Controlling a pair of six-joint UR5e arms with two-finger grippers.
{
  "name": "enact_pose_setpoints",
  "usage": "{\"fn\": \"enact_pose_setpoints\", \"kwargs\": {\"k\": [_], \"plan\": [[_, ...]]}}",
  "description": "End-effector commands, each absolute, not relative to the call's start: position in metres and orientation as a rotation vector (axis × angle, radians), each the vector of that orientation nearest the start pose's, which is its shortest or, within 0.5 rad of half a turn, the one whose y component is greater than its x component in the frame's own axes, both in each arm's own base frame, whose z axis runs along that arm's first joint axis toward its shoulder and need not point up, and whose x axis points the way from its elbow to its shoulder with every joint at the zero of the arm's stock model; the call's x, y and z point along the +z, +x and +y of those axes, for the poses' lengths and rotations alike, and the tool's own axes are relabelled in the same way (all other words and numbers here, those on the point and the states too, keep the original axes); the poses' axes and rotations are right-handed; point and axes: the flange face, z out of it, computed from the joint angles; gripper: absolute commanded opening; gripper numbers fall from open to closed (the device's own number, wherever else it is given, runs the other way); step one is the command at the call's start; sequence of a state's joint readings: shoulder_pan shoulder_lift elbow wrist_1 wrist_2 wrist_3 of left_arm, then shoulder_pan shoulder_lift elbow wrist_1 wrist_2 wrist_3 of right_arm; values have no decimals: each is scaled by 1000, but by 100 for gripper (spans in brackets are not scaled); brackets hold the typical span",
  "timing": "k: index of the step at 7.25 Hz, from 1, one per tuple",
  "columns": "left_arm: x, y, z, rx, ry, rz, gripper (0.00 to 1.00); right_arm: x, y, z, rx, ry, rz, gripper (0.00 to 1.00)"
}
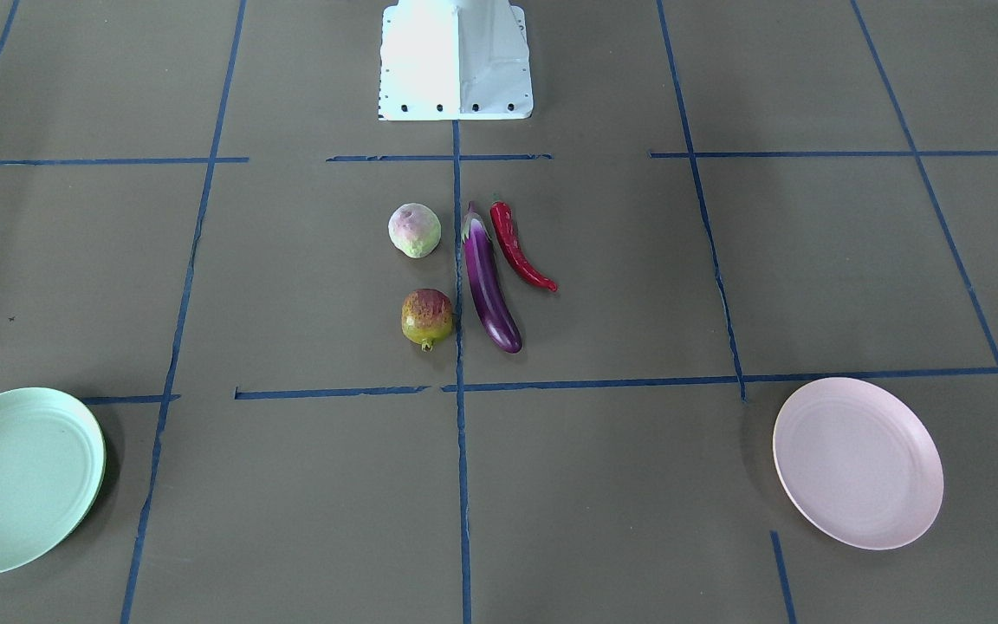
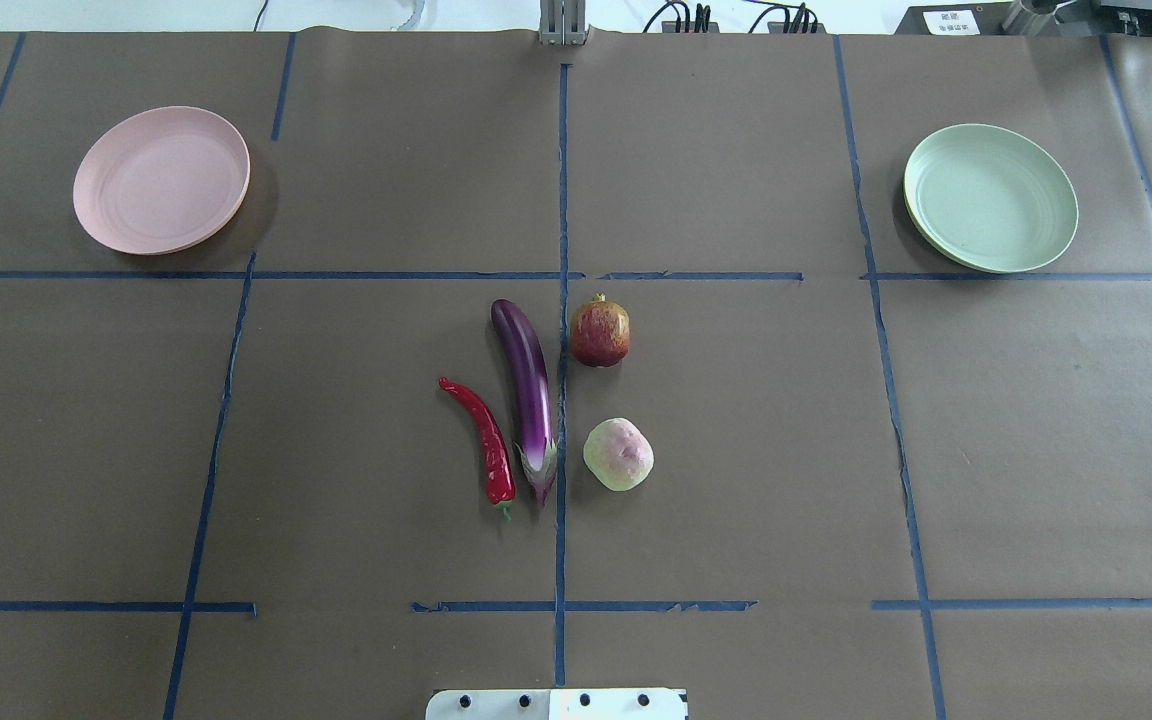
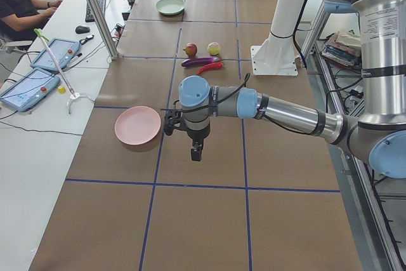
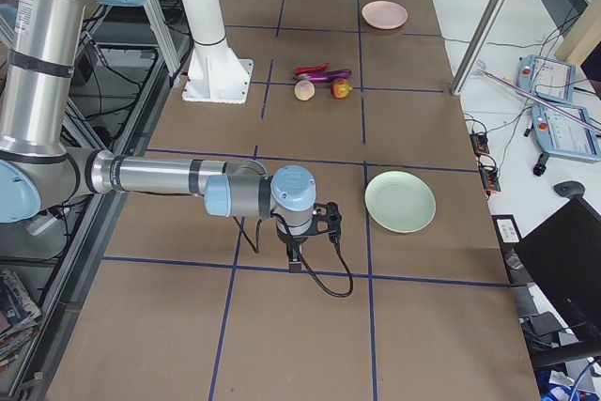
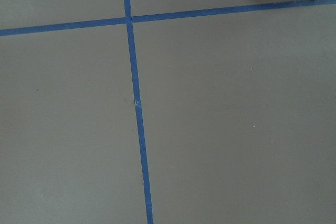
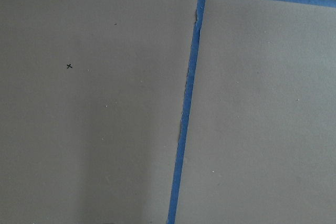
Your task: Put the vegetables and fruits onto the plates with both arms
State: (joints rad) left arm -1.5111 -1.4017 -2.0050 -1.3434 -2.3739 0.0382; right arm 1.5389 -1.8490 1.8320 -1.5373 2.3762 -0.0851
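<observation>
Judging by the layout, nothing has been placed yet, and the first reach toward the produce is taken to be the step in hand. In the overhead view the eggplant and the chili lie side by side just left of the centre tape line. The red-orange fruit and the pale green fruit lie just right of it. The bare pink plate is seen at the upper left of that frame and the bare green plate at the upper right, both well apart from the produce.

The left claw is seen over bare bench beside the pink plate, and the right claw near the green plate. All four pieces lie on the bench, so none is held; how far either claw is open cannot be told.

Next, each claw would have to be carried in to the middle cluster. The gaps around the eggplant are narrow, so a neighbour could be nudged there. Broad open bench is left between cluster and plates, though both plates sit toward the bench's far edge.
</observation>
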Motion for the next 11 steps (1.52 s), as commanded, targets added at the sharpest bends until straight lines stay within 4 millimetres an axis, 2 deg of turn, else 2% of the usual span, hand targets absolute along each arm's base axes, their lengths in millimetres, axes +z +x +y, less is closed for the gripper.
{"fn": "enact_pose_setpoints", "kwargs": {"k": [1,7,9,10,11], "plan": [[546,-35,-414,134,37,809,100,644,49,-378,-111,37,-808,100],[564,-30,-409,131,-15,797,100,645,49,-376,-105,31,-810,100],[580,-30,-408,115,-47,799,100,639,50,-377,-108,45,-810,100],[608,-30,-405,103,-93,809,100,630,49,-377,-115,60,-806,100],[622,-31,-403,95,-114,811,100,631,49,-378,-114,57,-805,100]]}}
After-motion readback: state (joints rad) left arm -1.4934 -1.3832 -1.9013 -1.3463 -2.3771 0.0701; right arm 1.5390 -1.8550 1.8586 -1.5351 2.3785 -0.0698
